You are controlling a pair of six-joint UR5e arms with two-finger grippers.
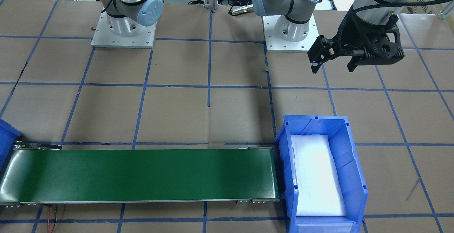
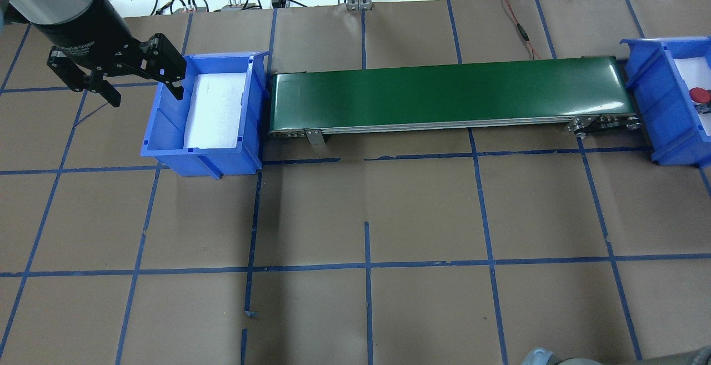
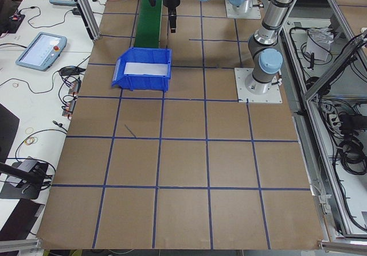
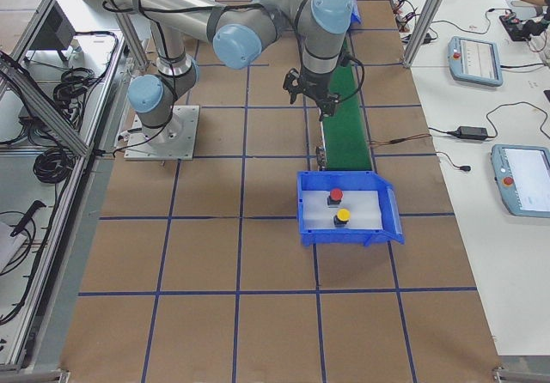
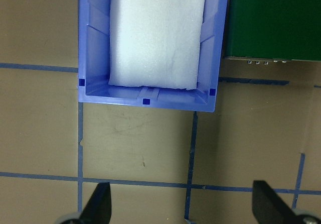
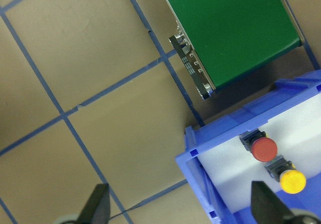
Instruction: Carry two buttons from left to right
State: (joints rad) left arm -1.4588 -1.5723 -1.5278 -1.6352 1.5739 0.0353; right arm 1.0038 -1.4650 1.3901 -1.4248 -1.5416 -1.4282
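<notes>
The red button and the yellow button lie side by side on white foam in the right blue bin. They also show in the exterior right view, red and yellow. In the overhead view only the red button shows, at the frame's edge. My right gripper is open and empty, moving high above the table beside that bin. My left gripper is open and empty, high beside the left blue bin, which holds only foam.
A green conveyor belt runs between the two bins. The table is brown paper with blue tape lines. Both arm bases stand on plates at the robot's side. Cables and teach pendants lie beyond the table's far edge.
</notes>
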